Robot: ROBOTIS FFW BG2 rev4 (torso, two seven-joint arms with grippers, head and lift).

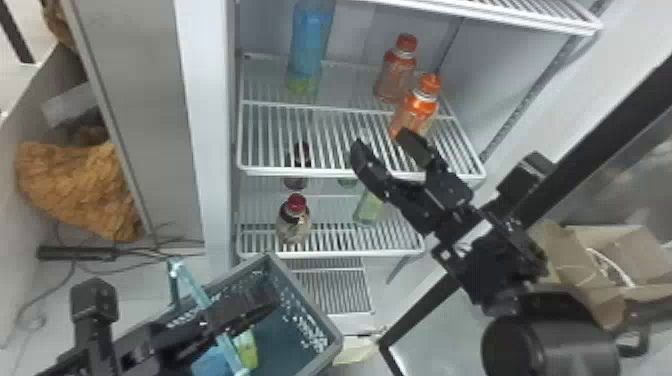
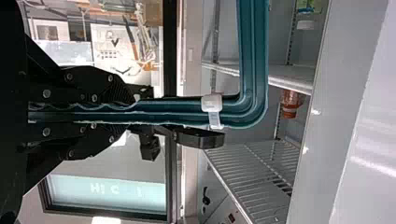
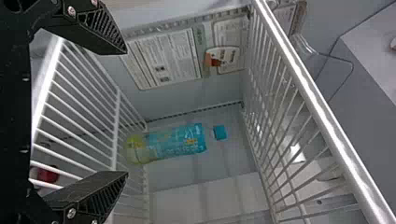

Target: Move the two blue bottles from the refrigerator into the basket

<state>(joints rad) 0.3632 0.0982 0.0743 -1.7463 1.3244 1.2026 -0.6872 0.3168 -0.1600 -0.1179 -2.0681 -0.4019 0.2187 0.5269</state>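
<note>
1. the last blue bottle (image 1: 309,50) stands upright at the far left of a wire shelf (image 1: 320,173) in the refrigerator, well apart from two orange-capped bottles (image 1: 419,107) on the right.
2. the right gripper (image 1: 382,142), fingers spread wide with nothing between them, hangs at the near edge of that shelf, close to the nearer orange-capped bottle. the step in hand looks to be the reach for the blue bottle.
3. a good approach would swing left first, clear of the orange caps, then run straight in toward the far side, under the upper shelf (image 1: 500,14).
4. the fingers should straddle the labelled body below the blue cap (image 3: 219,132), level with each other, and close only once both sides are alongside; a one-sided touch could topple it.
5. a small lift off the wires, then a level draw toward the near side, should spare base and cap a knock.
6. the left gripper (image 2: 126,109) is closed on the teal handle (image 2: 254,56) of the basket (image 1: 306,298), and a steady hold there would suit the drop.
7. inside, near left, lies what appears to be the other blue bottle (image 1: 248,348); the bare floor to its right seems the better landing.
</note>
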